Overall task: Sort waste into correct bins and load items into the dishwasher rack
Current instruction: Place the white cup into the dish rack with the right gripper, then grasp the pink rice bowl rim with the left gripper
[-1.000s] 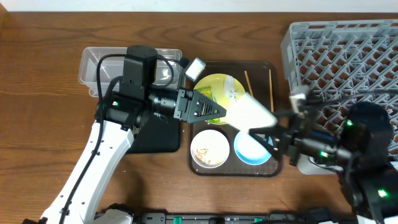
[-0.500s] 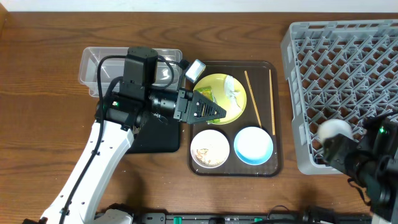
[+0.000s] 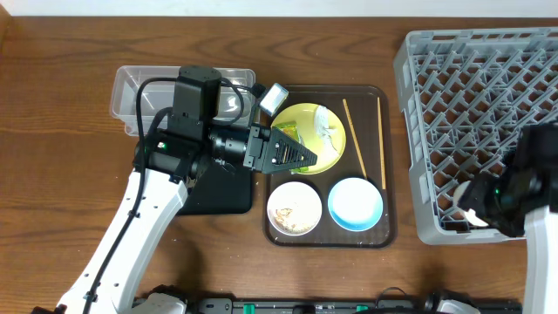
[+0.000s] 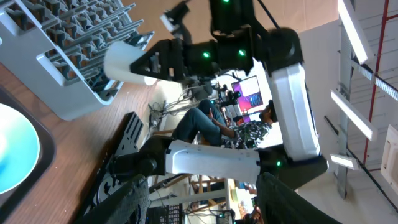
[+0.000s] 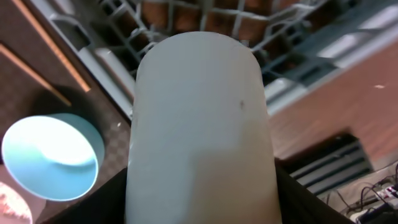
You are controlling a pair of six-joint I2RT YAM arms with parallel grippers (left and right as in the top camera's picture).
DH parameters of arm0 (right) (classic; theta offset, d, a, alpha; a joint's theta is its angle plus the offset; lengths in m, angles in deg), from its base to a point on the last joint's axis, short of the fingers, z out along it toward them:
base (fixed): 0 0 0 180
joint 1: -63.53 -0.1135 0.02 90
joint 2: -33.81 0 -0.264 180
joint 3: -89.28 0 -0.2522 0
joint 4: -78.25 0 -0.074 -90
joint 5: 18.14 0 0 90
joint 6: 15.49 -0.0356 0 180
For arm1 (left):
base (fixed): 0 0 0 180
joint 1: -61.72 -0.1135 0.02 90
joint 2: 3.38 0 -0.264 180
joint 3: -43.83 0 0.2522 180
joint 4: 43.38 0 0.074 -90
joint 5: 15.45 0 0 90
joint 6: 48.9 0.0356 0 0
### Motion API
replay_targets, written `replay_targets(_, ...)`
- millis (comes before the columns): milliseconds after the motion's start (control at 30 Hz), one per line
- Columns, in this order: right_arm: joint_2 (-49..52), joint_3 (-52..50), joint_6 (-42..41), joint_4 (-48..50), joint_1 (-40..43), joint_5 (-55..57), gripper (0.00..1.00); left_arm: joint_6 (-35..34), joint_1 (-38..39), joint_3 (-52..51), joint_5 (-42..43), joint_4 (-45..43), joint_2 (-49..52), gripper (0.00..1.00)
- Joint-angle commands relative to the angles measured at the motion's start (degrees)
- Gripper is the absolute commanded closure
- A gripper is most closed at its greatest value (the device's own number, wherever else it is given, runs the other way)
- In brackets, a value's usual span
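Now | right gripper [image 5: 202, 205] clenched on white cup [image 5: 199, 112] over rack [image 3: 488, 78] corner; left gripper [image 3: 303, 155] released above plate [image 3: 329, 131]

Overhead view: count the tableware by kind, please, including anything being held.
plate: 1
bowls, white and light blue: 2
chopsticks: 2
cup: 1
Total: 6

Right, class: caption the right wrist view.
White cup fills the frame, grey rack behind, light blue bowl lower left.
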Motion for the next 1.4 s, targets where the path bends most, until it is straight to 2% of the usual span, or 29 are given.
replay_targets(0,2.71,0.79,2.34,0.15,0.42,-1.97,0.6,1.22,-0.02,0.87,0.92,0.11,-0.33,0.41)
replay_targets(100,4.66,0.79,2.34,-0.09,0.42,-1.92,0.55,1.25,-0.02,0.83,0.9,0.11,-0.33,0.41)
replay_targets(133,5.14,0.79,2.25,-0.09,0.42,-1.51,0.5,1.25,-0.02,0.83,0.92,0.11,-0.33,0.41)
replay_targets(200,5.79,0.79,1.88,0.11,0.42,-1.16,0.33,1.25,-0.02,0.83,0.9,0.11,-0.33,0.41)
replay_targets(333,6.38,0.79,1.9,0.66,0.42,-1.16,0.13,1.25,-0.02,0.83,0.9,0.11,-0.33,0.41)
replay_targets(533,5.05,0.94,1.99,1.73,0.42,-4.09,0.13,1.25,0.13,0.83,0.94,0.13,-0.33,0.41)
replay_targets(667,0.63,0.98,6.64,4.02,0.42,-15.58,0.11,2.97,2.38,0.83,-2.16,0.57,-0.33,0.45)
replay_targets(767,-4.0,0.98,9.05,6.32,0.42,-25.27,0.11,5.57,5.99,0.83,-13.77,5.7,-0.33,0.45)
replay_targets(833,-7.91,0.98,8.98,8.11,0.42,-27.04,0.09,7.5,9.44,0.83,-29.94,13.27,-0.31,0.46)
replay_targets(933,-12.17,0.96,9.01,9.33,0.42,-27.04,0.05,6.91,14.91,0.81,-55.41,22.49,0.09,0.48)
replay_targets(1033,-15.61,0.96,9.01,9.6,0.42,-27.06,0.02,4.31,20.41,0.24,-73.26,25.7,1.2,0.49)
replay_targets(1100,-17.81,0.96,9.01,9.27,0.42,-27.04,0.02,1.51,24.26,-0.42,-79.78,25.55,3.13,0.49)
replay_targets(1367,-19.61,0.85,9.55,7.13,0.42,-27.02,0.02,-1.46,30.91,-0.52,-80.32,22.25,13.57,0.52)
